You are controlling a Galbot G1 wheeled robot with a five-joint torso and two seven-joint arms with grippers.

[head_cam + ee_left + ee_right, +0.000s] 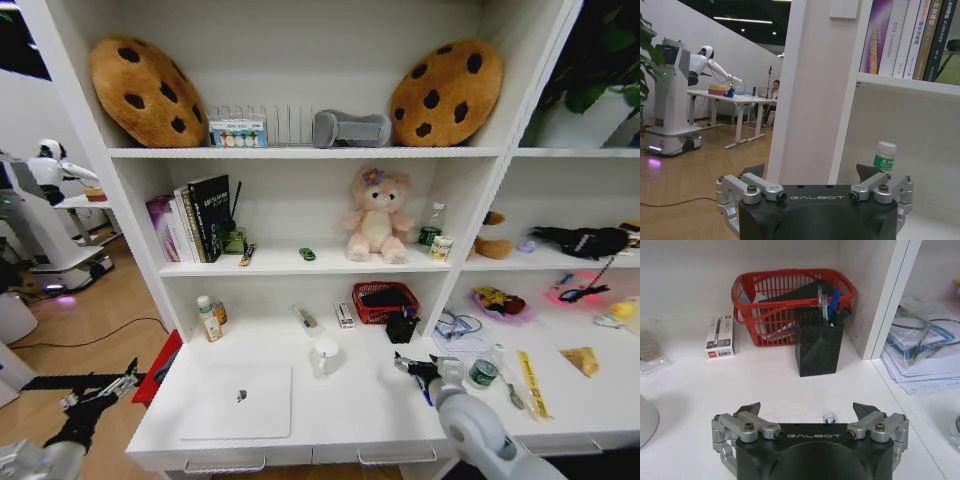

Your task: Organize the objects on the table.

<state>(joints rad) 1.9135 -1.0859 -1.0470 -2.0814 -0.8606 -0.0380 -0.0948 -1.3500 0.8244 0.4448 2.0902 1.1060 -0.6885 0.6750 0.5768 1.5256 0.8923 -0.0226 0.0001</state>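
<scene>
Head view: flat silver laptop, lid shut, lies on the long white table, near its front edge. All places below are relative to the laptop. Left tool hangs off the table's end, just beyond the laptop's left side, over the wood floor; fingers apart, nothing between them. Right tool is over the table on the laptop's right side, well clear of it, with a blue pen lying just under the wrist. Round green tin sits further right of that. White mug stands just past the laptop's far right corner. Black mesh pen cup and red plastic basket are further back and right, against the shelf unit. Small green trinket is on the shelf above, behind the laptop.

Left wrist view: left tool open, empty, facing the white shelf upright. Green-labelled white bottle stands beyond it.

Right wrist view: right tool open, empty, facing the mesh pen cup, which holds pens and stands touching the front of the red basket. A blue-and-white pen tip shows on the table between the fingers, not gripped.
</scene>
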